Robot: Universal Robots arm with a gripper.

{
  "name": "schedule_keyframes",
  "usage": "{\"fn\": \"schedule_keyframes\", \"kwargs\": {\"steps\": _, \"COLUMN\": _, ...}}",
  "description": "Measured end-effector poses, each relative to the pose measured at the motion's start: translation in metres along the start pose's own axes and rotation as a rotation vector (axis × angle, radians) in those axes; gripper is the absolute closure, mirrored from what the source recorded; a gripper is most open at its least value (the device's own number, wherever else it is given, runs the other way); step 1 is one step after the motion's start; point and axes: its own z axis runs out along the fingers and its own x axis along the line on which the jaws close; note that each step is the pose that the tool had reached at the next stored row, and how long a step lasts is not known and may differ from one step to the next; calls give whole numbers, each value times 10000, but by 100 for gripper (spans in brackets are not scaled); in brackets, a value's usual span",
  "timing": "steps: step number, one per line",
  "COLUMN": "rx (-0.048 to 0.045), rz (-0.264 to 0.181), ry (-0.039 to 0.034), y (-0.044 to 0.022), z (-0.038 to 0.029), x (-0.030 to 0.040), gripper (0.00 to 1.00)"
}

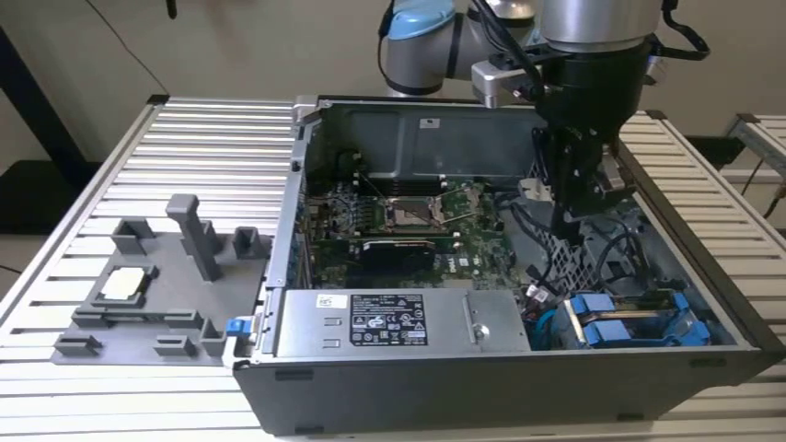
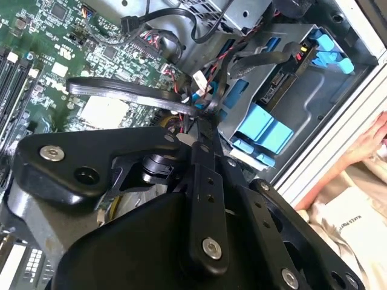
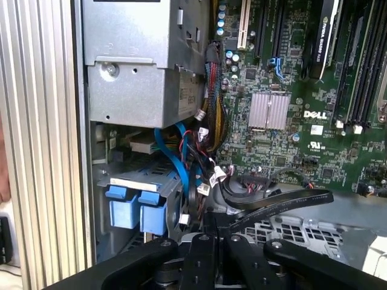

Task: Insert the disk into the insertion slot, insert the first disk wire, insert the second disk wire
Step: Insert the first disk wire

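My gripper (image 1: 568,221) reaches down into the open computer case, above the drive cage. In both wrist views its black fingers (image 2: 202,130) are closed on the end of a flat black disk wire (image 2: 121,90), which loops away over the green motherboard (image 3: 284,202). The gripper (image 3: 208,222) hangs next to the dark grey drive cage (image 2: 314,103). Blue-framed disks (image 1: 627,324) sit inside the cage's insertion slots, their blue tabs (image 3: 136,208) facing outward. A bundle of thin coloured wires (image 3: 199,157) hangs between the cage and the motherboard.
The grey power-supply box (image 1: 393,322) with a white sticker fills the case's near side. A grey fixture plate (image 1: 160,276) with posts stands on the ribbed table at the exterior view's left. A person's hand (image 2: 376,139) shows beyond the case wall.
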Motion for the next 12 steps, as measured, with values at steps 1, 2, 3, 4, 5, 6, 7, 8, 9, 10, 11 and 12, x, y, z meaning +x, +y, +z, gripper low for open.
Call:
{"fn": "schedule_keyframes", "kwargs": {"steps": 1, "rx": -89, "rz": -49, "ry": 209, "y": -1, "z": -9, "x": -4, "gripper": 84}}
{"fn": "schedule_keyframes", "kwargs": {"steps": 2, "rx": -149, "rz": -130, "ry": 588, "y": -3, "z": -13, "x": -23, "gripper": 72}}
{"fn": "schedule_keyframes", "kwargs": {"steps": 3, "rx": -143, "rz": -136, "ry": 632, "y": -5, "z": -15, "x": -33, "gripper": 72}}
{"fn": "schedule_keyframes", "kwargs": {"steps": 4, "rx": -93, "rz": -120, "ry": 589, "y": -4, "z": -15, "x": -33, "gripper": 72}}
{"fn": "schedule_keyframes", "kwargs": {"steps": 5, "rx": -43, "rz": -98, "ry": 505, "y": -4, "z": -12, "x": -34, "gripper": 72}}
{"fn": "schedule_keyframes", "kwargs": {"steps": 6, "rx": 6, "rz": -74, "ry": 413, "y": -4, "z": -11, "x": -35, "gripper": 72}}
{"fn": "schedule_keyframes", "kwargs": {"steps": 7, "rx": 53, "rz": -50, "ry": 315, "y": -4, "z": -12, "x": -34, "gripper": 72}}
{"fn": "schedule_keyframes", "kwargs": {"steps": 8, "rx": 97, "rz": -26, "ry": 217, "y": -3, "z": -9, "x": -35, "gripper": 72}}
{"fn": "schedule_keyframes", "kwargs": {"steps": 9, "rx": 114, "rz": -14, "ry": 155, "y": -3, "z": -7, "x": -34, "gripper": 72}}
{"fn": "schedule_keyframes", "kwargs": {"steps": 10, "rx": 118, "rz": -9, "ry": 119, "y": -2, "z": -5, "x": -33, "gripper": 72}}
{"fn": "schedule_keyframes", "kwargs": {"steps": 11, "rx": 121, "rz": -5, "ry": 81, "y": -2, "z": -4, "x": -32, "gripper": 72}}
{"fn": "schedule_keyframes", "kwargs": {"steps": 12, "rx": 126, "rz": -3, "ry": 33, "y": -2, "z": -3, "x": -30, "gripper": 72}}
